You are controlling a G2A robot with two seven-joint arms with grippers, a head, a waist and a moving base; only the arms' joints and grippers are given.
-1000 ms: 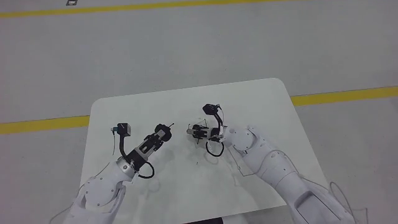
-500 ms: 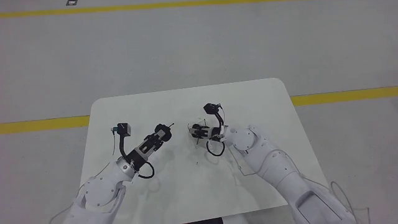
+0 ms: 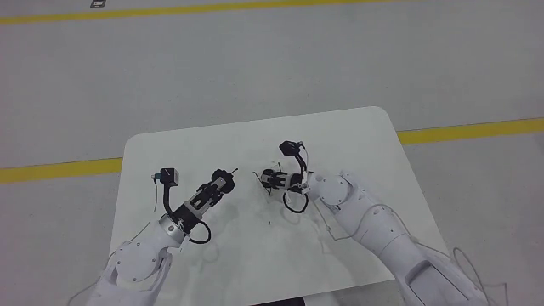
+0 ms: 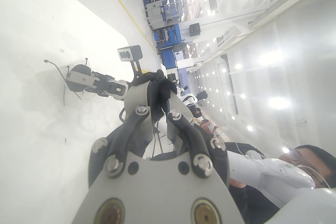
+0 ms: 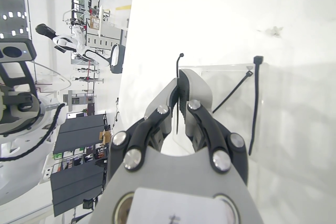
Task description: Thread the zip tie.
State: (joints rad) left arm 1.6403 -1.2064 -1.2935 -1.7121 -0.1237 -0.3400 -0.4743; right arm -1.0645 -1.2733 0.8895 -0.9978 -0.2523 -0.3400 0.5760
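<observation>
Right gripper (image 5: 179,78) of mine pinched zip tie (image 5: 178,64) between pressed fingers, head end poking past tips, at clear sheet (image 5: 225,72) near table (image 3: 357,136) middle. Spare ties (image 5: 256,104) lay on sheet just beside. My left gripper (image 4: 158,78) was pressed together, couldn't tell if holding anything, near right one with gap between. Both sat well off table edges; bare tabletop ran to far edge.

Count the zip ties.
3. Held zip tie: pinched in the right end effector. Straight zip tie and slanted zip tie: on the clear sheet. Others may be hidden.
</observation>
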